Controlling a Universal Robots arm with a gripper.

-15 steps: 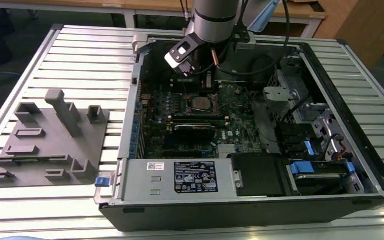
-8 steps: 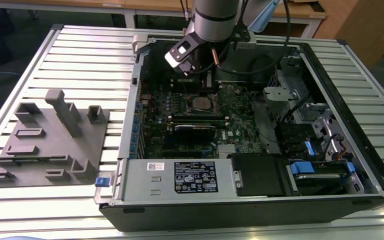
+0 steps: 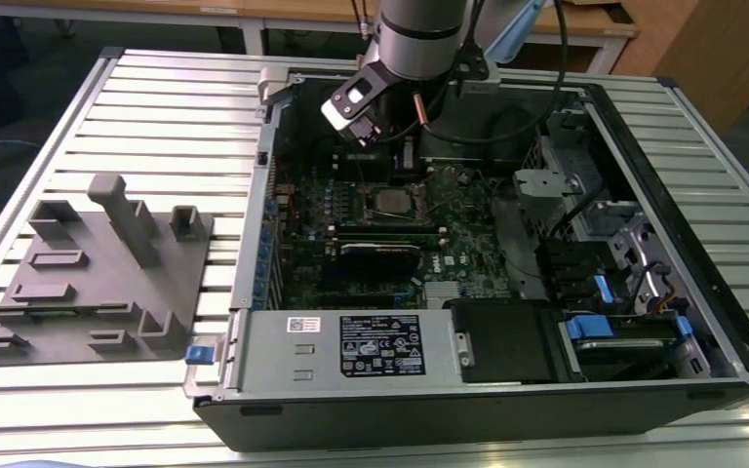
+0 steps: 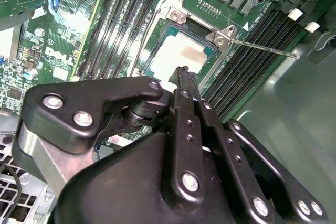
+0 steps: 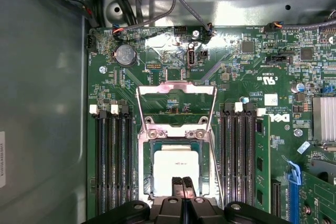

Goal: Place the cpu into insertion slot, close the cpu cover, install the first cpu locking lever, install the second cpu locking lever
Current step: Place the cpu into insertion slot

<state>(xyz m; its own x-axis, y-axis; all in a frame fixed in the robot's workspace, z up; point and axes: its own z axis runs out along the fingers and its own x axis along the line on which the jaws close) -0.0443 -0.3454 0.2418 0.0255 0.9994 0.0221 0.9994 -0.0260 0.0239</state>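
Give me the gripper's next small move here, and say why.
Probably lift off the cpu and shift toward the open cpu cover to tip it down. The cpu already lies in the insertion slot, the cover stands swung back off it, and the gripper, fingers shut and apparently empty, sits at the cpu's edge.

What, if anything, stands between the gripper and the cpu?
Nothing visible. In the first wrist view the gripper is right over the edge of the cpu, which lies bare in the insertion slot; the cpu cover is swung open.
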